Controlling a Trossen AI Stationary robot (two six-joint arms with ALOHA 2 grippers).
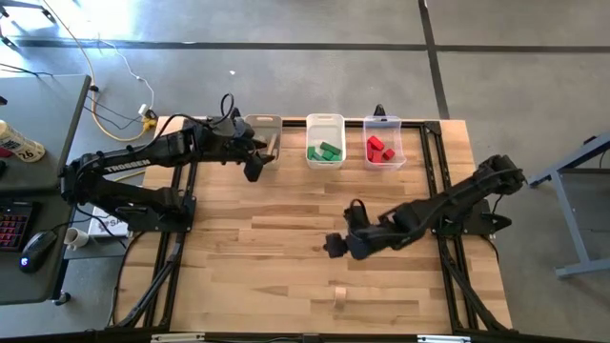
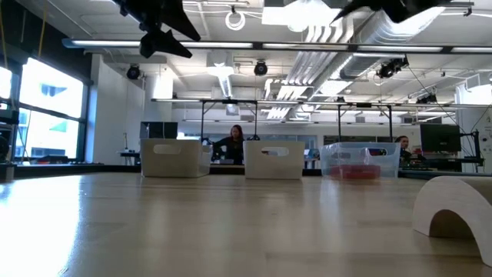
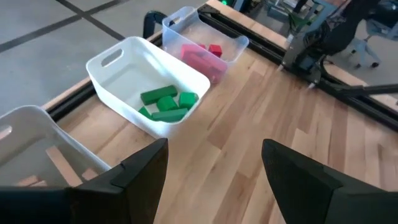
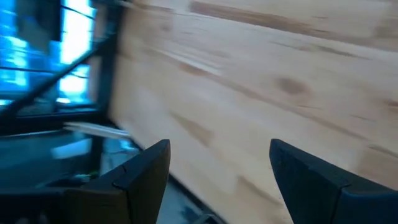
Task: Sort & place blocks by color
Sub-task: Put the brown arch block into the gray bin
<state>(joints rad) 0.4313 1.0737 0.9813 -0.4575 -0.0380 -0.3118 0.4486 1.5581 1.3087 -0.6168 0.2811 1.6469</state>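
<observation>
**Sorting station: bins filled, both tools empty**

Left tool: dark two-finger tool, fingers spread wide, nothing between them. It hangs above the light wooden tabletop, just in front of the row of bins, nearest the leftmost one.

Right tool: dark two-finger tool, fingers spread wide, holding nothing. It hangs over the bare middle of the tabletop, well apart from the bins.

Leftmost bin: translucent white plastic, rectangular, with handle cut-outs. It sits just beyond the left tool. The left wrist view shows plain tan wooden pieces lying flat inside; their number cannot be told.

Middle bin: white plastic, rectangular, beside the leftmost bin and off to the side of the left tool. It holds the green wooden blocks, several short bars and cubes piled together at one end.

Far bin: clear plastic, rectangular, the one farthest from the left tool. It holds the red wooden blocks, heaped together.

Loose piece: one small plain tan wooden block with an arched cut-out, lying alone on the tabletop nearer the front edge than the right tool, close to it but not touching.

Background, low view: two people seated well beyond the bins.
</observation>
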